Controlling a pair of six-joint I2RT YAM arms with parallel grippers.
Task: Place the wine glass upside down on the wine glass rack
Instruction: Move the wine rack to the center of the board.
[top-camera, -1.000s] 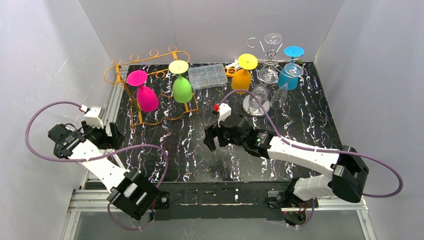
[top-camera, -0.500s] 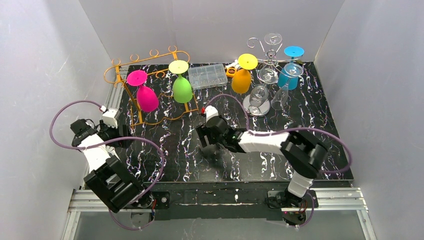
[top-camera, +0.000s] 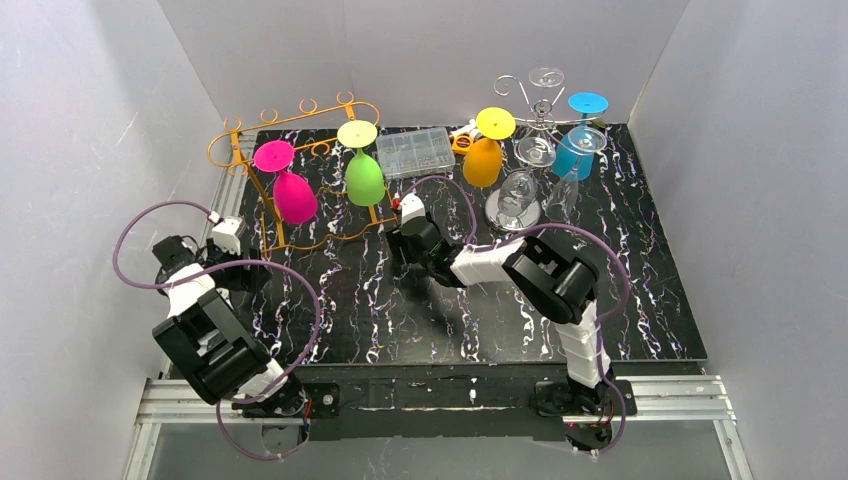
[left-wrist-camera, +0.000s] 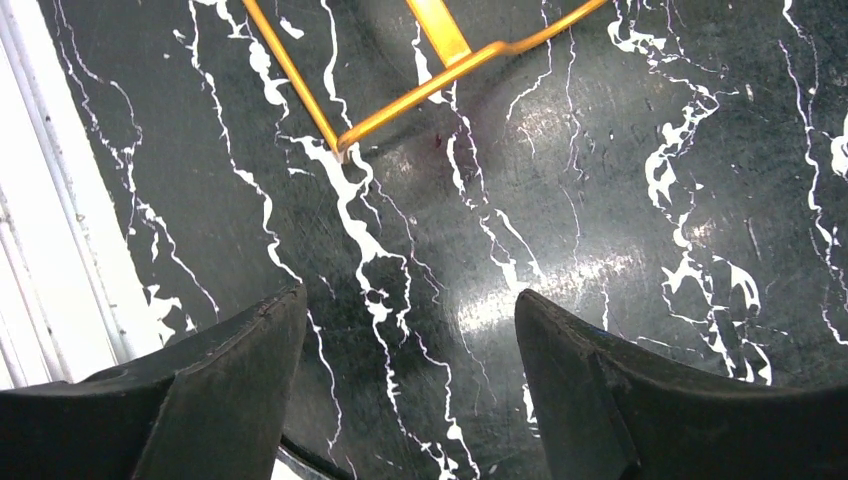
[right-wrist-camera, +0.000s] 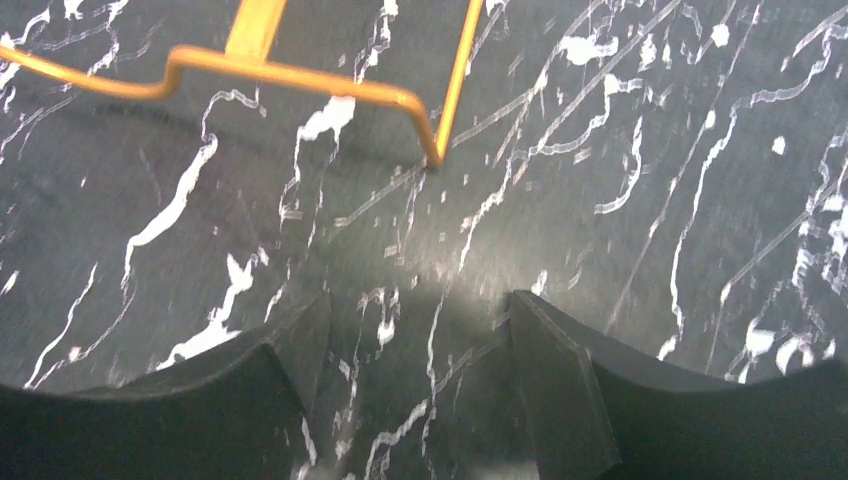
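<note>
Two clear wine glasses (top-camera: 517, 198) (top-camera: 562, 190) hang upside down at the front of the silver wire rack (top-camera: 540, 105), which also carries a clear, a yellow-orange (top-camera: 484, 155) and a blue glass (top-camera: 578, 150) upside down. The orange wire rack (top-camera: 300, 170) at the back left holds a pink (top-camera: 293, 195) and a green glass (top-camera: 364, 178) upside down. My left gripper (top-camera: 238, 266) (left-wrist-camera: 410, 300) is open and empty over the table near that rack's left foot (left-wrist-camera: 400, 105). My right gripper (top-camera: 402, 246) (right-wrist-camera: 418, 300) is open and empty beside its right foot (right-wrist-camera: 300, 80).
A clear plastic parts box (top-camera: 415, 152) lies at the back between the racks. The table's left metal edge (left-wrist-camera: 60, 250) runs close to my left gripper. White walls close in the left, back and right sides.
Both grippers have come down. The right gripper has moved left and back to the orange rack's foot, the left slightly right. Both pairs of jaws have narrowed a little.
</note>
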